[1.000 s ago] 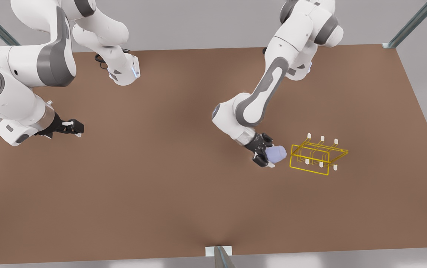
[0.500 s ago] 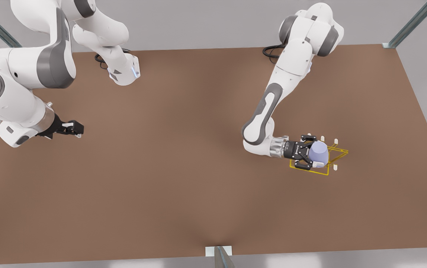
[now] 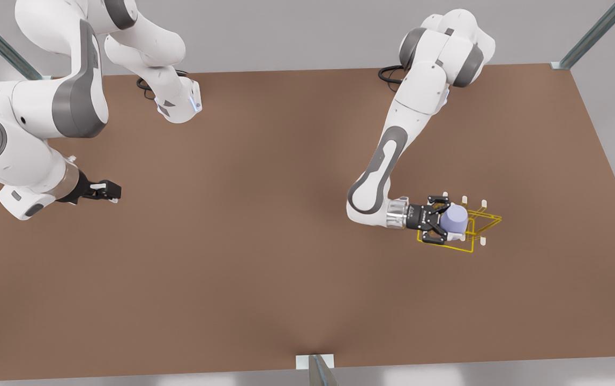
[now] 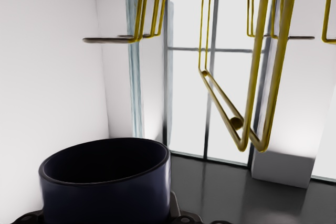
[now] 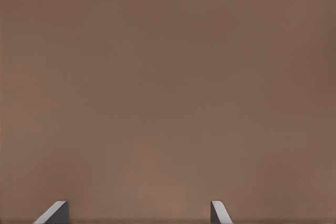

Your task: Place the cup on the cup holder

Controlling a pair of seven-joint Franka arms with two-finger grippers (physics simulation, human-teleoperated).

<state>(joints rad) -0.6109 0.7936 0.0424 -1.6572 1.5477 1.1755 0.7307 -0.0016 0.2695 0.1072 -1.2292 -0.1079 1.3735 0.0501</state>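
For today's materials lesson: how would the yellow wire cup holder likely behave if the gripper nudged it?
The cup holder is thin open wire, so probably light and apt to slide on the table. The left gripper holds the cup over it. The right gripper waits.

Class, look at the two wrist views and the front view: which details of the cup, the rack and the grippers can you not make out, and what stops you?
- Front view: whether the cup sits on a peg of the yellow rack; the cup and left gripper cover it.
- Left wrist view: the cup's lower part, cut off by the picture's edge.
- Right wrist view: the right gripper beyond its spread fingertips, cut off by the edge above the table.
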